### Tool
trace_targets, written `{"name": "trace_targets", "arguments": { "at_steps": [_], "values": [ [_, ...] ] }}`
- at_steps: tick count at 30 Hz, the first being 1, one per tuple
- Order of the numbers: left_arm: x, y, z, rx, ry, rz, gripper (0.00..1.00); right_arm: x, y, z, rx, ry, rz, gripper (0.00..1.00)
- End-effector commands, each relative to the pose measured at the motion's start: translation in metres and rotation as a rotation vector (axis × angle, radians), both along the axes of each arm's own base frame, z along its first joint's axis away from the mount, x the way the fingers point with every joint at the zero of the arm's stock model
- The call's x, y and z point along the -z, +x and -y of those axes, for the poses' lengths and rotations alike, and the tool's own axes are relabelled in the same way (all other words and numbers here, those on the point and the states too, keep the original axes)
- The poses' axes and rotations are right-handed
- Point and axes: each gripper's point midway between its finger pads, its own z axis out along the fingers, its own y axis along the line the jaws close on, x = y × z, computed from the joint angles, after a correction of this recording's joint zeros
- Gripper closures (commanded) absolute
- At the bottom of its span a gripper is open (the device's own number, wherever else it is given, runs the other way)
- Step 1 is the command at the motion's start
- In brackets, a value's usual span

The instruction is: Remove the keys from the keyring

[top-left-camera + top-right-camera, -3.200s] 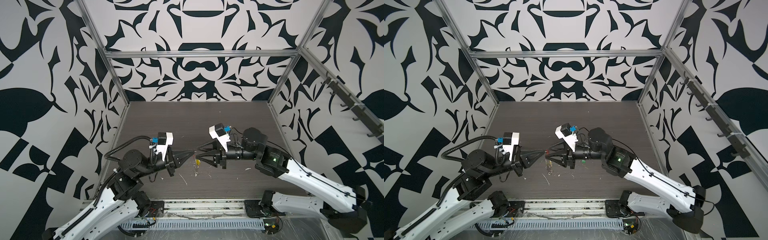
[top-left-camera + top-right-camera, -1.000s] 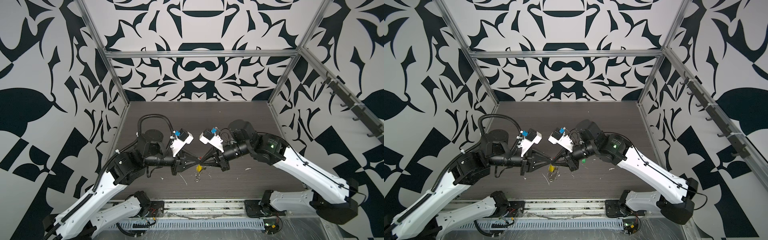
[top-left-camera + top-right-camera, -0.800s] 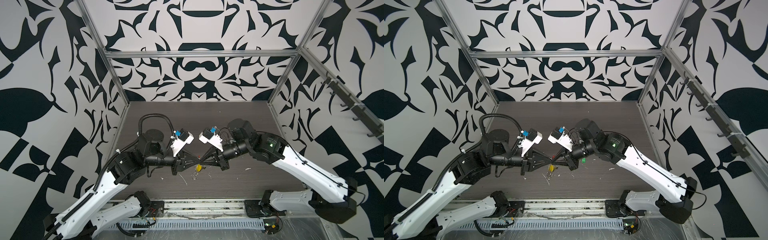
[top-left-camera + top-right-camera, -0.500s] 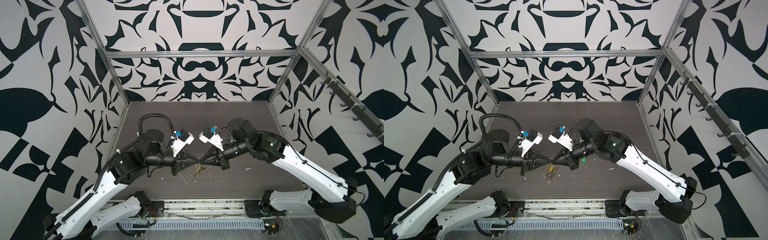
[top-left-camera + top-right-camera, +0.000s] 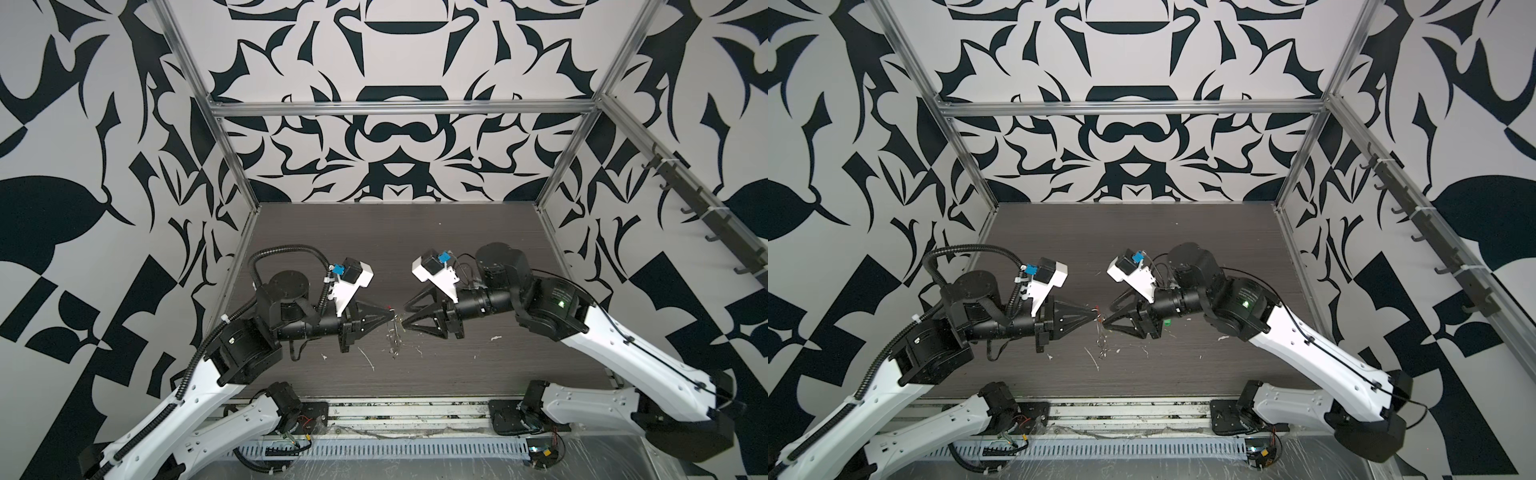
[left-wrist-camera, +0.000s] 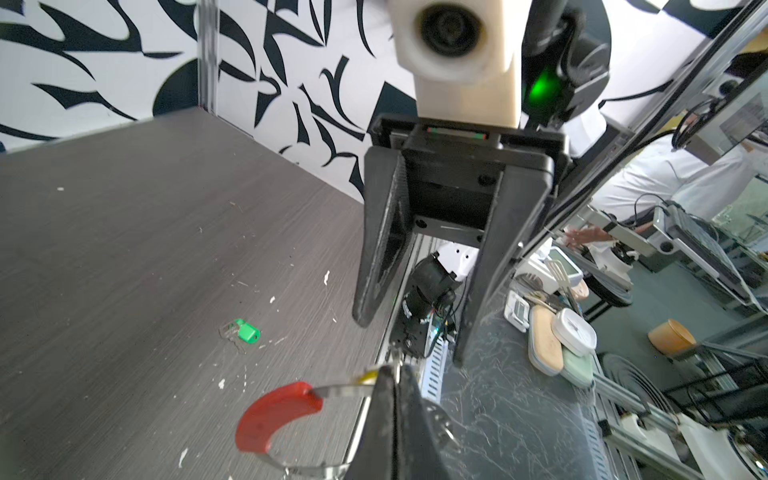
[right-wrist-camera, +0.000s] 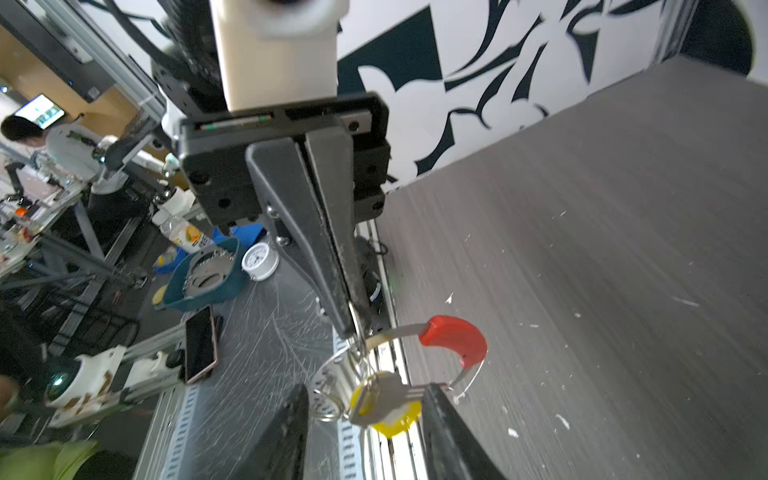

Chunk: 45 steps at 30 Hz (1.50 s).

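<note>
My left gripper (image 5: 390, 322) (image 6: 394, 374) is shut on the thin grey keyring (image 6: 332, 390) beside its red sleeve (image 6: 272, 415), and holds it above the table. The keyring (image 7: 399, 331) shows edge-on in both top views (image 5: 392, 337) (image 5: 1100, 332). A silver key with a yellow tag (image 7: 386, 405) hangs from it on small split rings, between the fingers of my open right gripper (image 7: 365, 419) (image 5: 405, 319). Its blade tip reaches close to one finger (image 7: 446, 432). A key with a green tag (image 6: 245, 332) (image 5: 1167, 322) lies loose on the table under the right arm.
The dark wood-grain table (image 5: 374, 249) carries small white flecks (image 5: 368, 357) near its front. Patterned walls close in the left, right and back. A metal rail (image 5: 395, 411) runs along the front edge, where both arm bases sit.
My left gripper has closed onto the keyring. My right gripper has opened and drawn back slightly, and the yellow-tagged key now hangs between its fingers.
</note>
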Motion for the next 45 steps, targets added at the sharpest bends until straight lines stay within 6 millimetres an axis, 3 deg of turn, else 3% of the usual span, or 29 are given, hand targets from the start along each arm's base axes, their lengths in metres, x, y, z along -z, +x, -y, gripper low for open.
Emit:
{"name": "trace_targets", "arguments": {
  "at_steps": [1,10,35,45],
  "values": [
    [-0.024,0.009,-0.005,-0.072,-0.114,0.065,1.0,-0.033,0.009,0.004,0.079,0.181,0.102,0.49],
    [-0.037,0.008,-0.012,-0.094,-0.245,0.116,1.0,-0.039,0.014,0.012,0.149,0.382,0.163,0.48],
    [-0.031,0.013,-0.006,-0.099,-0.258,0.085,1.0,-0.03,0.005,-0.018,0.1,0.331,0.18,0.49],
    [-0.027,0.013,-0.005,-0.091,-0.25,0.076,1.0,-0.035,0.009,-0.018,0.127,0.316,0.199,0.65]
  ]
}}
